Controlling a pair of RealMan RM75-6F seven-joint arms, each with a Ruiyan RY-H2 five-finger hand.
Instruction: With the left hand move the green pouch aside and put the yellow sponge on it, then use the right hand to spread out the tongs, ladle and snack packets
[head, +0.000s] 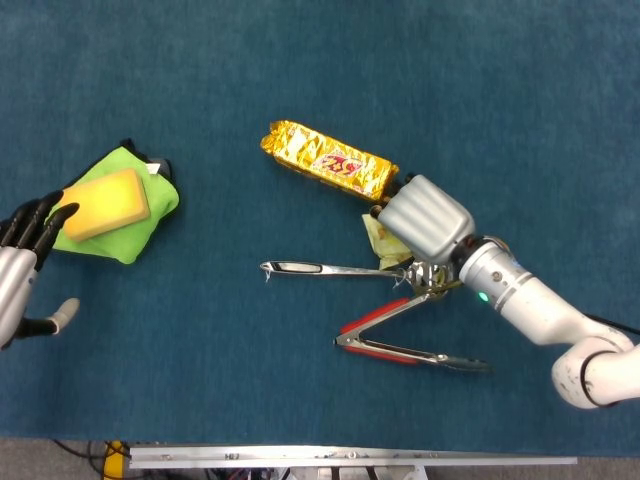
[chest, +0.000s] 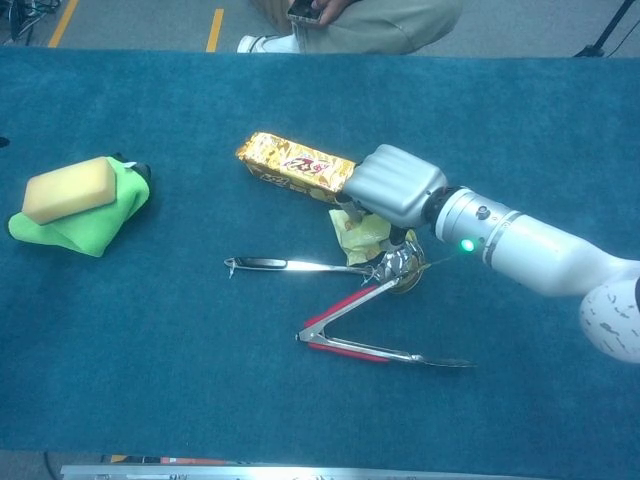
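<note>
Head view: my right hand (head: 425, 218) back-up over the pale snack packet (head: 381, 240), fingers hidden so I cannot tell its grip, left hand (head: 22, 270) cut off at the edge, spread and released beside yellow sponge (head: 101, 204) on green pouch (head: 135, 225); chest view: ladle (chest: 320, 266) bowl half hidden, tongs (chest: 370, 325) splayed, gold packet (chest: 295, 166) just beside the hand.

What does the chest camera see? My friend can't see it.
The right hand covers a small yellow packet, beside a gold packet, above a ladle and tongs. Far left, a sponge sits on a green pouch.
</note>
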